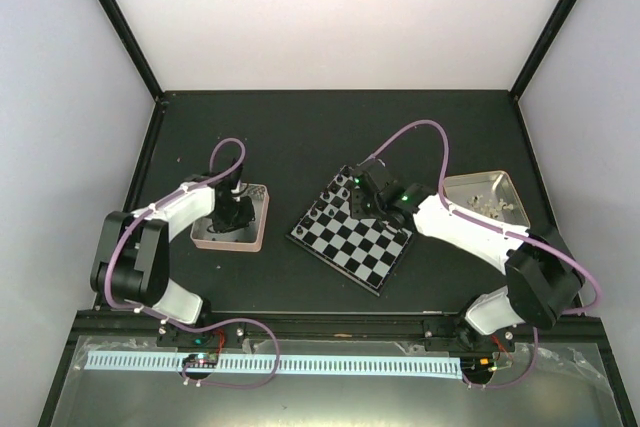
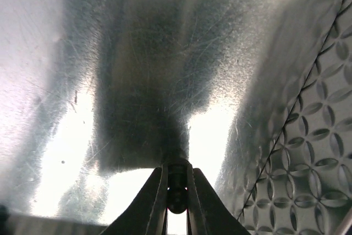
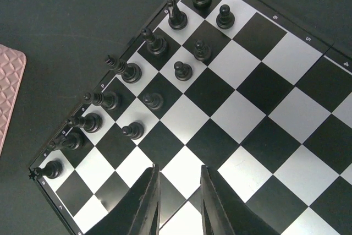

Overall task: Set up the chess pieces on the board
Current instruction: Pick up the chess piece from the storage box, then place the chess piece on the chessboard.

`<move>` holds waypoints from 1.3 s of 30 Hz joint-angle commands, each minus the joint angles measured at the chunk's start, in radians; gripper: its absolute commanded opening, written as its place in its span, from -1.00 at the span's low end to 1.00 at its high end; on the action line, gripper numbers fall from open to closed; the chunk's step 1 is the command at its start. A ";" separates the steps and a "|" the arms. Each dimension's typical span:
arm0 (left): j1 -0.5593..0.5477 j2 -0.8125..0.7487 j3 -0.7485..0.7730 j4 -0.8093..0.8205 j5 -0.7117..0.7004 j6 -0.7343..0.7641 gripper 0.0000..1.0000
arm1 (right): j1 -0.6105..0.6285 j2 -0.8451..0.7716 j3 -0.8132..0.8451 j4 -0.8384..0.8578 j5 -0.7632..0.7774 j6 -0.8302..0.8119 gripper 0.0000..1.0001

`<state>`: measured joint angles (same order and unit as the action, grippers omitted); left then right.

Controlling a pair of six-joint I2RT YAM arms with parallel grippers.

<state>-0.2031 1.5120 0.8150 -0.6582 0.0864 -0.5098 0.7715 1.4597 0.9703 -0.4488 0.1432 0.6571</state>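
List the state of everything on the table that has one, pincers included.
Left pincer: shut on a dark piece.
Right pincer: open, empty.
Board: eight black back-row pieces and five black pawns standing.
Left tin: open, that pincer inside.
Right tin: open, holding pale pieces.

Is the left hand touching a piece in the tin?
Touching. Left wrist view: the left hand is pinched shut on a small dark piece above the tin floor.

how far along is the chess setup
Done: eight black pieces line the edge row of the board, five black pawns ahead. In hand: the left claw is shut on a small dark piece in its tin. Left: remaining pawns, and the white pieces in the other tin.
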 commanded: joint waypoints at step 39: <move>-0.636 0.299 0.509 -0.127 -0.079 -0.013 -0.81 | -0.242 -0.255 -0.235 0.119 0.035 0.125 -0.55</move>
<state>-0.8272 1.7531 1.2549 -0.7712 0.0429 -0.5407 0.5377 1.2034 0.7517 -0.3565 0.1734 0.7662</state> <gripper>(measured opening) 0.097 0.227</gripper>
